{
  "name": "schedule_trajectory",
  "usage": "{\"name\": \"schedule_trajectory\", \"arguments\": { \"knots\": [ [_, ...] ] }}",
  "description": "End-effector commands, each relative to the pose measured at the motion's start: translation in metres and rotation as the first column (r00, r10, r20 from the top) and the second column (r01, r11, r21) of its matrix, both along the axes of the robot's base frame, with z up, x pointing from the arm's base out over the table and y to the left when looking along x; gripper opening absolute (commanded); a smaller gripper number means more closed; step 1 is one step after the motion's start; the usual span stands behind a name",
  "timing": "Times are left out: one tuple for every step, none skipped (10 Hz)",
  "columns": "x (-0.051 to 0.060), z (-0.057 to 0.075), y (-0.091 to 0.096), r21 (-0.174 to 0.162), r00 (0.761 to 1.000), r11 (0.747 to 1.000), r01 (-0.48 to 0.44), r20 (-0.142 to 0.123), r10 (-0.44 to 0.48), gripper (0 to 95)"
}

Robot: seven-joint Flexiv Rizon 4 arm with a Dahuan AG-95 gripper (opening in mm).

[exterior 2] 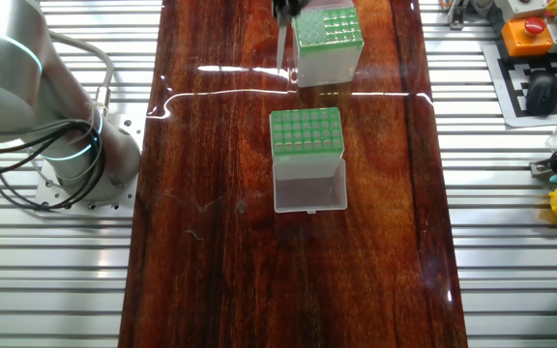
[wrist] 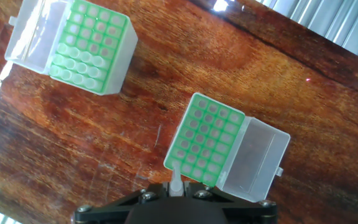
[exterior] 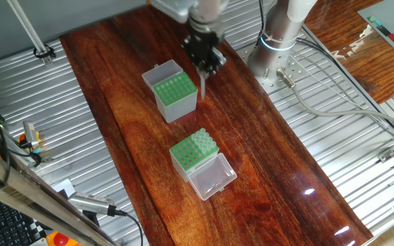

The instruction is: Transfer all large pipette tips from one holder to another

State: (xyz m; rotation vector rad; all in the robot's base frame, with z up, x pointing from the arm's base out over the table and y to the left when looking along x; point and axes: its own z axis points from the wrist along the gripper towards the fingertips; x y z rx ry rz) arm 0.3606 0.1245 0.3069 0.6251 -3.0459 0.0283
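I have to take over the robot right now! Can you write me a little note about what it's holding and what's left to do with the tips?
Gripper: shut on one large pipette tip, which hangs point down beside the rear box, above the table.
Front box: its clear lid lying open.
Done: a batch of tips stands along one edge of the front box.
Left: put the held tip into a free hole there, then fetch any others from the rear box; how many remain cannot be told.
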Motion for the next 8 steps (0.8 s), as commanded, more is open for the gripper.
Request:
{"name": "schedule_trajectory", "arguments": {
  "knots": [
    [-0.0016, 0.0004, 0.0019, -0.019, 1.0, 1.0, -0.01, 0.002, 0.01, 0.0],
    [-0.0016, 0.0004, 0.0019, -0.019, 1.0, 0.999, -0.03, 0.002, 0.03, 0.0],
    [-0.0016, 0.0004, 0.0019, -0.018, 0.999, 0.999, -0.051, 0.002, 0.051, 0.0],
    [-0.0016, 0.0004, 0.0019, -0.013, 0.996, 0.996, -0.087, 0.003, 0.087, 0.0],
    [-0.0016, 0.0004, 0.0019, -0.012, 0.994, 0.994, -0.11, 0.006, 0.11, 0.0],
    [-0.0016, 0.0004, 0.0019, -0.011, 0.992, 0.992, -0.125, 0.009, 0.125, 0.0],
    [-0.0016, 0.0004, 0.0019, -0.005, 0.99, 0.99, -0.14, 0.027, 0.14, 0.0],
    [-0.0016, 0.0004, 0.0019, 0.018, 0.988, 0.988, -0.15, 0.043, 0.149, 0.0]
  ]
}}
